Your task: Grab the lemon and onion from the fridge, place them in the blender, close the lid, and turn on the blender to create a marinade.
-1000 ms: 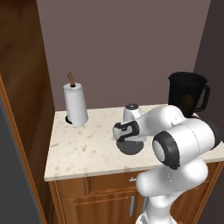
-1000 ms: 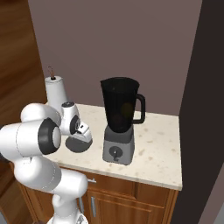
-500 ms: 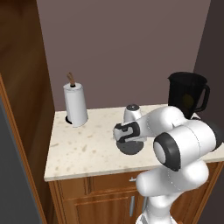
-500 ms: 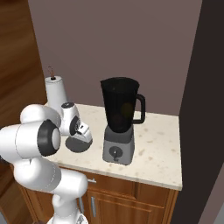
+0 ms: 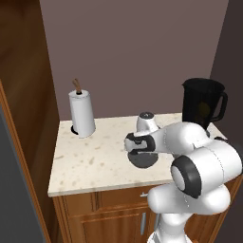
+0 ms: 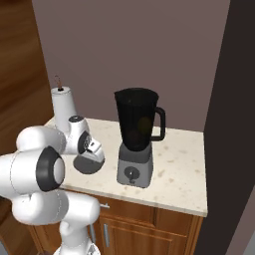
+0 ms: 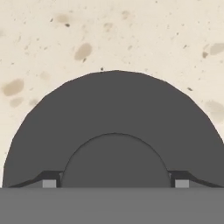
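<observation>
The gripper (image 7: 115,183) points straight down at the lid (image 7: 114,144), right under it on the counter (image 5: 95,156). Its 2 fingers are closed on the knob, gripping it.

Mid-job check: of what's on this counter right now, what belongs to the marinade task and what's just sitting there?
Part of the job:
- blender, jar open, something yellowish faintly visible inside
- lid, flat on the counter beside the blender
- end effector, low over the lid, a finger on each side of its centre knob

Just sitting there:
- paper-towel roll, back left of the counter
</observation>
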### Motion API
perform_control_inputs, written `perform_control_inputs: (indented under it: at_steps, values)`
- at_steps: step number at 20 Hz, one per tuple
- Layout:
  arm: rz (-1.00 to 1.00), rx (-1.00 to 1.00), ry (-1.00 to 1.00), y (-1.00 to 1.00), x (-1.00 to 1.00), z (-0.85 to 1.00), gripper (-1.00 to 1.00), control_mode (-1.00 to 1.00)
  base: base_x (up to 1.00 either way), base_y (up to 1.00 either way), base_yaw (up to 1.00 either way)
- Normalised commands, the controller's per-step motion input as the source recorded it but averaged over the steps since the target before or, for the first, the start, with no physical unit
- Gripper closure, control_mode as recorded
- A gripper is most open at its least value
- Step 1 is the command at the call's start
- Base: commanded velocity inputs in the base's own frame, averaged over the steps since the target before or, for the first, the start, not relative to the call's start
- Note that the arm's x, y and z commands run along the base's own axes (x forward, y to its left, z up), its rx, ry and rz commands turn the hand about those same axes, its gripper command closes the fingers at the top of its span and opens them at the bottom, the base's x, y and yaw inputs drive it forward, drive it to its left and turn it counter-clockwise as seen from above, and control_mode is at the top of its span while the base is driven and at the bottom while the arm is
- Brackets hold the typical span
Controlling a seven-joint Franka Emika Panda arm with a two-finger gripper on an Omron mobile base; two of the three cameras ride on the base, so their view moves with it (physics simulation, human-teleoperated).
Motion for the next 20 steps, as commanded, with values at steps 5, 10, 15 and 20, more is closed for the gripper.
perform_control_inputs:
  at_steps: [5,10,15,20]
  values:
    - [0.0,0.0,-0.25,-0.02,-0.21,0.94,1.0,-1.0,0.0,0.0,0.0]
    - [0.0,0.0,-0.28,-0.03,-0.02,1.0,1.0,-1.0,0.0,0.0,0.0]
    - [0.0,0.01,-0.26,-0.17,-0.02,1.0,1.0,-1.0,0.0,0.0,0.0]
    - [0.0,0.06,-0.2,-0.3,-0.11,1.0,1.0,-1.0,0.0,0.0,0.0]
